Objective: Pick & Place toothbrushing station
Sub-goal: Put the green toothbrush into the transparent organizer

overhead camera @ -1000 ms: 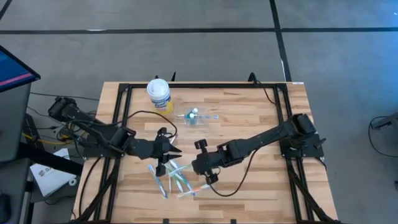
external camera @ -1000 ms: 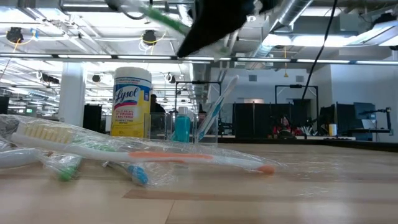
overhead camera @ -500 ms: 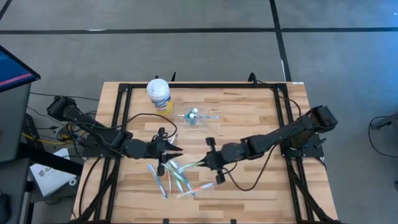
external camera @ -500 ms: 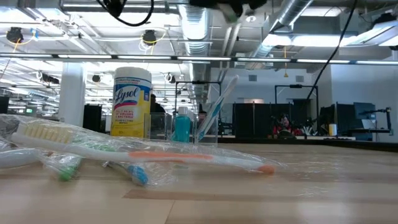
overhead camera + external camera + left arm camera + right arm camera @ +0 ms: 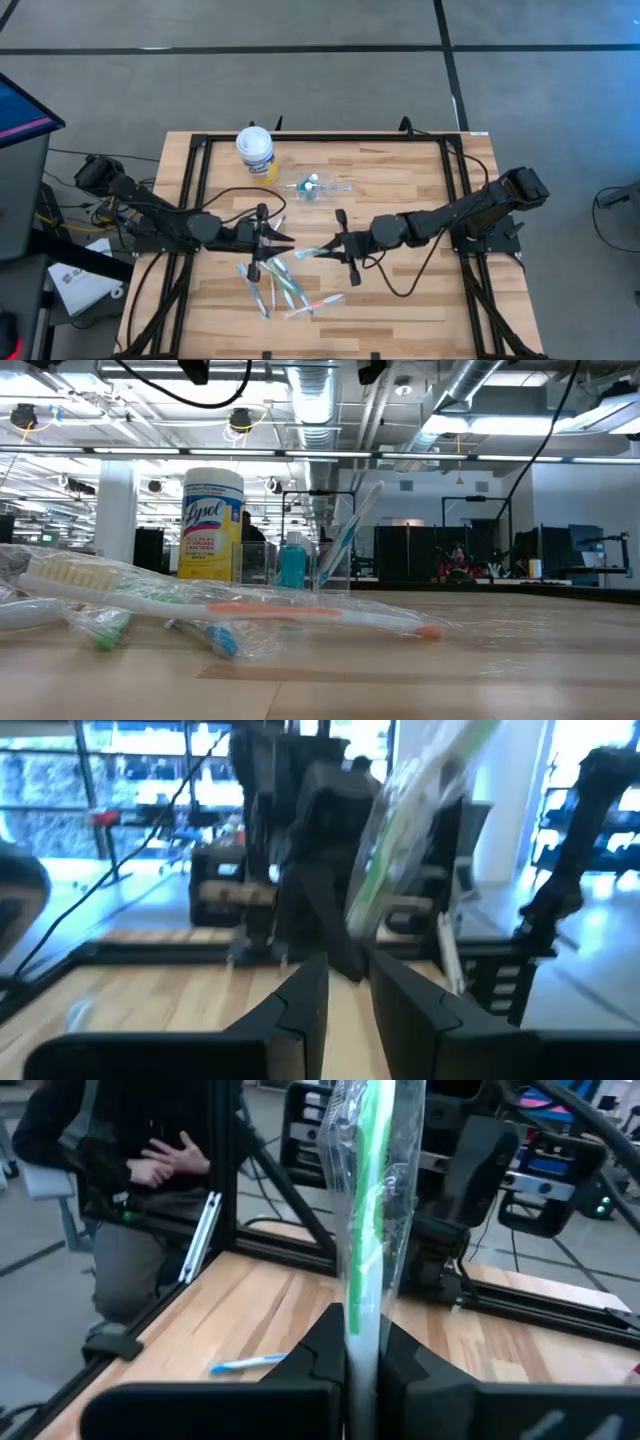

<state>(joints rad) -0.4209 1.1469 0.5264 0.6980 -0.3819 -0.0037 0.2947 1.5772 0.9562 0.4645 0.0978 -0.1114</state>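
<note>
The right pincer (image 5: 334,249) is clenched on a wrapped green toothbrush (image 5: 314,252) jutting toward nine o'clock above the bench (image 5: 400,190).

- The right arm reaches from the table's 3 o'clock edge toward the centre, raised off the table.
- The right gripper (image 5: 338,247) points toward 9 o'clock, its fingers (image 5: 322,1348) clamped on a wrapped green toothbrush (image 5: 368,1230).
- The left arm stretches in from 9 o'clock.
- The left gripper (image 5: 272,240) faces the right one, close by, its fingers (image 5: 300,1005) a narrow gap apart, gripping nothing.
</note>
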